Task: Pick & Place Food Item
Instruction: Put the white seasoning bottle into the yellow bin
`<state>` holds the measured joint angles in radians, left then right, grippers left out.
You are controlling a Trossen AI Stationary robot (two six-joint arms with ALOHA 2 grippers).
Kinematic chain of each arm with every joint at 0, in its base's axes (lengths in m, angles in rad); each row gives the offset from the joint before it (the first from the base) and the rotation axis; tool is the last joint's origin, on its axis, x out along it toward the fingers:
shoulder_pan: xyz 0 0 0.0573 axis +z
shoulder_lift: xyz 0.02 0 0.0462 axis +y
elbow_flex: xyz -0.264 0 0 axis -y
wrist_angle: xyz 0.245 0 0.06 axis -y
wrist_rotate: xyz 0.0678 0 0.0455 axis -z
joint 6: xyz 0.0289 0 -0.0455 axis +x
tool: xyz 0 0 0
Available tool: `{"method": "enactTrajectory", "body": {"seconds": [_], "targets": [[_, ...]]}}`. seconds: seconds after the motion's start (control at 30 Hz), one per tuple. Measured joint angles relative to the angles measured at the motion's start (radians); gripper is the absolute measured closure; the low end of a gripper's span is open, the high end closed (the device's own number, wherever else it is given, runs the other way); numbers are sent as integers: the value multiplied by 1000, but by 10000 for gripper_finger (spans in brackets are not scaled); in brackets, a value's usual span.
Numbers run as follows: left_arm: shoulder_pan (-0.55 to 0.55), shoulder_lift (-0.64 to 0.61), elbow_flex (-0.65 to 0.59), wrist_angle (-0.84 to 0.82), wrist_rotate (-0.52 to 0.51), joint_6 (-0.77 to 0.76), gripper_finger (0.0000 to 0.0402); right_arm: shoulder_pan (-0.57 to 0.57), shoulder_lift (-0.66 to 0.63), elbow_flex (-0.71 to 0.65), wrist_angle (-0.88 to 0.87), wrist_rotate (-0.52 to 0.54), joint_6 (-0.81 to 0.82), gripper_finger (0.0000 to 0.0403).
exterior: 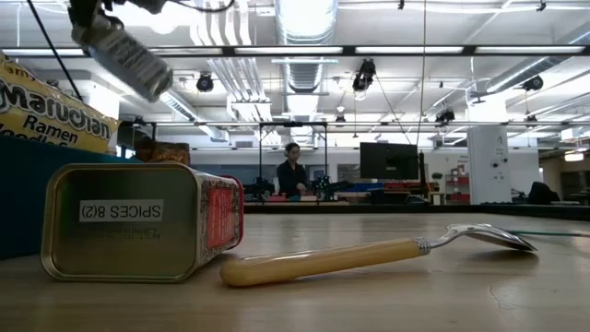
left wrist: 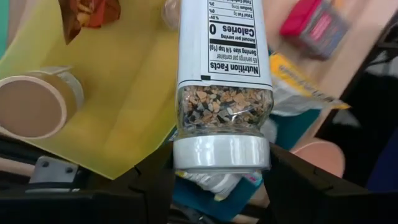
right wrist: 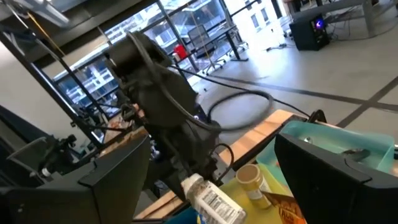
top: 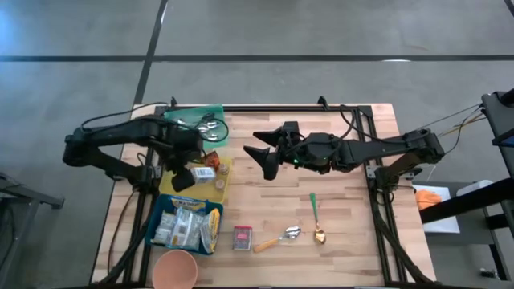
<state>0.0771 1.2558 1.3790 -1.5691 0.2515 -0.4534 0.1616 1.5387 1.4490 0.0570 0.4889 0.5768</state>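
Left gripper: your left gripper (top: 183,178) sits over the table's left side, above the yellow mat (top: 223,186), its fingers pinching the spice jar (left wrist: 224,93).
Spice jar vs fingers: in the left wrist view the jar runs straight out between your two dark fingers (left wrist: 149,180); its white cap (left wrist: 222,153) is right at their level, one finger on each side, and the glass section with mixed flakes and the nutrition label extend forward past them.
Jar height: the low view shows the jar (exterior: 129,57) tilted and up in the air, clear of the table.
Jar from the other arm: the right wrist view shows the jar (right wrist: 211,200) sticking out below your left arm, cap end nearest the fingers.
Under the jar: yellow mat with a small tan-lidded cup (left wrist: 38,102) and an orange-brown snack wrapper (left wrist: 87,15) on it.
Right gripper: your right gripper (top: 263,154) hangs above the table's middle, fingers spread wide, holding nothing, well apart from the jar.
Nearby, left front: blue bin of ramen packs (top: 186,226), a pink cup (top: 175,270) just in front of it.
Front centre: spice tin (exterior: 138,235) on its side, a cream-handled spoon (exterior: 369,254) just beside it; a green-handled spoon (top: 316,218) further right.
Back left: green tray (top: 199,122).
Background: a person (exterior: 292,171) stands far behind the table in the low view.
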Motion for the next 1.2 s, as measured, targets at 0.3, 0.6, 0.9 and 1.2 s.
{"method": "enactTrajectory", "body": {"seconds": [0.3,0.6,0.9,1.2], "targets": [[92,55,-151,-2,-3,100,195,5,0,0,-11,0,-5,62],[181,128,-279,-2,-5,143,195,4,0,0,-52,0,-13,62],[187,247,-306,-1,-7,193,195,4,0,0,-58,0,-53,62],[187,345,-306,-1,-3,229,195,4,0,0,-81,0,-66,62]]}}
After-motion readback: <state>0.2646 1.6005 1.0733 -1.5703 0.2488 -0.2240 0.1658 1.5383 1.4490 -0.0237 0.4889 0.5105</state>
